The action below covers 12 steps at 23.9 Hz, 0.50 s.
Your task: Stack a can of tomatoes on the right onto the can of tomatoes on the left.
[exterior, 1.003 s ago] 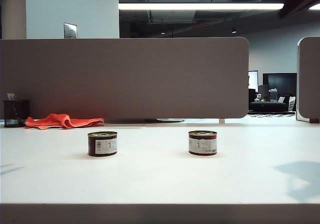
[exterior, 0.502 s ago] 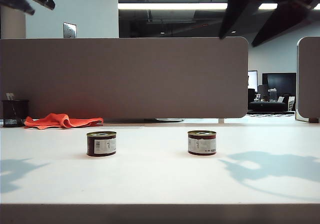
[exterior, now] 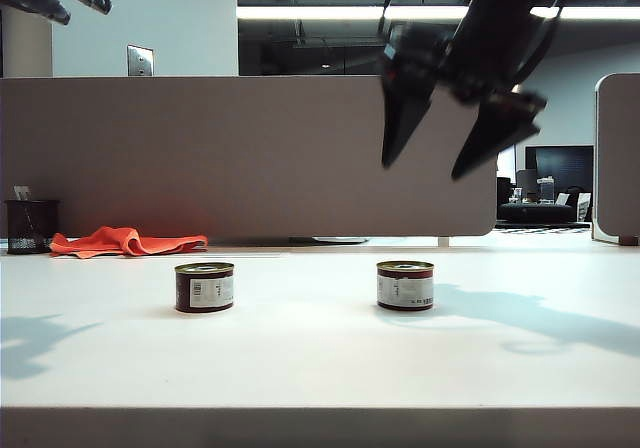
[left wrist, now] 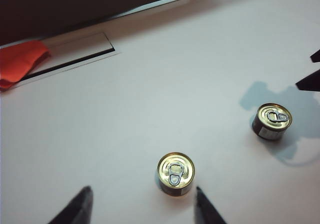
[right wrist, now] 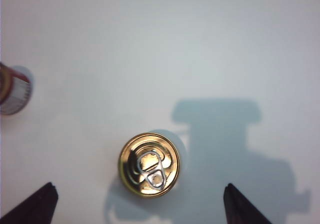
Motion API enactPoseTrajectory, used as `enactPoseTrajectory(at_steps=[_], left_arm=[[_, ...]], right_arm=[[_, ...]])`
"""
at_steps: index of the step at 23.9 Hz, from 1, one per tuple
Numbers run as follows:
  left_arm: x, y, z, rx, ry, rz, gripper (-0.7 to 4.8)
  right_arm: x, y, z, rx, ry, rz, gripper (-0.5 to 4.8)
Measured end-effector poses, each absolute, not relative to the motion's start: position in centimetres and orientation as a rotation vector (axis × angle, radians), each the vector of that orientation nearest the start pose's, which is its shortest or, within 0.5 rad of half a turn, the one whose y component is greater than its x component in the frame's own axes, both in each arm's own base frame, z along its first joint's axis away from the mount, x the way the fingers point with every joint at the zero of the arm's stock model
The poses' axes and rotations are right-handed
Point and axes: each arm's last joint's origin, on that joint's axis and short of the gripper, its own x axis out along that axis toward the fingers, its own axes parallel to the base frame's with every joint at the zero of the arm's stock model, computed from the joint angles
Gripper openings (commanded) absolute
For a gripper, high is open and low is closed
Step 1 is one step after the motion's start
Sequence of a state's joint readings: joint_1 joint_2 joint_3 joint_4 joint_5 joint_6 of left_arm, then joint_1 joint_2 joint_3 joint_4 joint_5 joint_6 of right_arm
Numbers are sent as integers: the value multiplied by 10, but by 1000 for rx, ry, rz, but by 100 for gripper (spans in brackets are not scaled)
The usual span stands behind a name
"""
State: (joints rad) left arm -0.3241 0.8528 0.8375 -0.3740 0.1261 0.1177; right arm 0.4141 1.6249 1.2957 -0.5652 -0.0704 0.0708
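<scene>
Two short cans of tomatoes with gold pull-tab lids stand upright on the white table: the left can [exterior: 204, 287] and the right can [exterior: 405, 285], well apart. My right gripper [exterior: 423, 168] hangs open high above the right can, fingers pointing down. In the right wrist view the right can [right wrist: 149, 164] lies below and between the spread fingers of the right gripper [right wrist: 139, 186], and the left can [right wrist: 12, 89] shows at the edge. My left gripper [exterior: 85, 13] is open at the top left, far above the table. In the left wrist view the left gripper [left wrist: 143, 190] is open, with the left can [left wrist: 176, 173] and the right can [left wrist: 271, 120] below.
An orange cloth [exterior: 125, 240] and a black mesh cup [exterior: 30, 226] sit at the back left against the grey partition [exterior: 250, 158]. A long slot [left wrist: 70, 64] runs in the table [exterior: 320, 368] near the cloth. The right gripper's fingertips [left wrist: 311, 80] show at the left wrist view's edge.
Both grippers have come into the exterior view from the top. The right gripper has dropped lower and moved left, over the right can. The cans have not moved.
</scene>
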Motion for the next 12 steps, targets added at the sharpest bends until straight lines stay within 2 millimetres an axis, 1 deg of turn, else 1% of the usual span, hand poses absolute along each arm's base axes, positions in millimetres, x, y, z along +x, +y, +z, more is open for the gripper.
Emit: enactPoseTrajectory(at_steps=[5, 12], left_arm=[[170, -61, 320, 153, 392, -467, 257], [170, -61, 319, 154, 396, -467, 257]], right_arm=[[342, 155, 245, -66, 1028, 386, 479], [344, 155, 233, -84, 1108, 346, 479]])
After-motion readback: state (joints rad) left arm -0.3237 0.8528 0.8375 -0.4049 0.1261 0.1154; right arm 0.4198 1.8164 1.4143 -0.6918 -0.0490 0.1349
